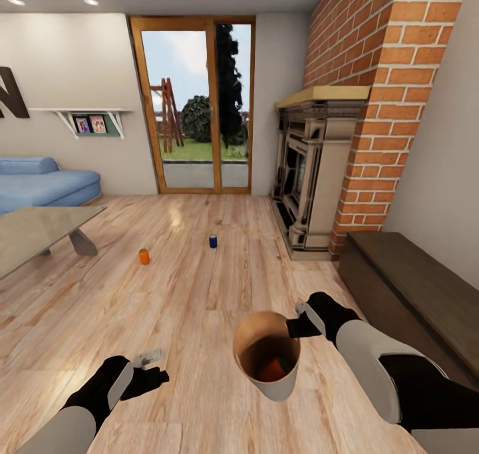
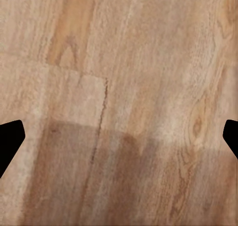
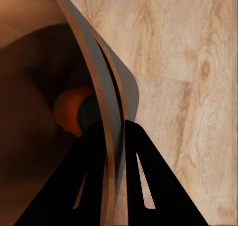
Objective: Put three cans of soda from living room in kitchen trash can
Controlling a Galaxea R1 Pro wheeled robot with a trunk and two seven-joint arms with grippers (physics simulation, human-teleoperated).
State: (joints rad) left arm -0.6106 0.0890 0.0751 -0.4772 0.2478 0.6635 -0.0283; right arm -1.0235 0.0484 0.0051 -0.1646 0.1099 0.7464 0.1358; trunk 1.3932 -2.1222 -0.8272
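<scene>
The right gripper (image 1: 301,316) pinches the rim of the trash can (image 1: 267,355) – one orange soda can (image 1: 271,369) lies inside. Left gripper (image 1: 150,364) spread wide over the wood floor (image 1: 199,288); another orange can (image 1: 144,256) and the blue can (image 1: 213,241) stand ahead, apart

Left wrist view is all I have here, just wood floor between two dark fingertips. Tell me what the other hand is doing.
Observer: The right hand is shut on the rim of the small grey bin with the tan wood-coloured inside, held above the plank floor.
Operator: Report what is in that bin.
Observer: One bright orange soda can lies at the bottom.
Operator: Locate the other cans.
Observer: A second orange soda can stands on the floor near the low grey-wood table; the dark blue soda can stands further on, towards the wood-framed glass doors.
Operator: Confirm my hand is free.
Observer: The left hand is open and empty.
</scene>
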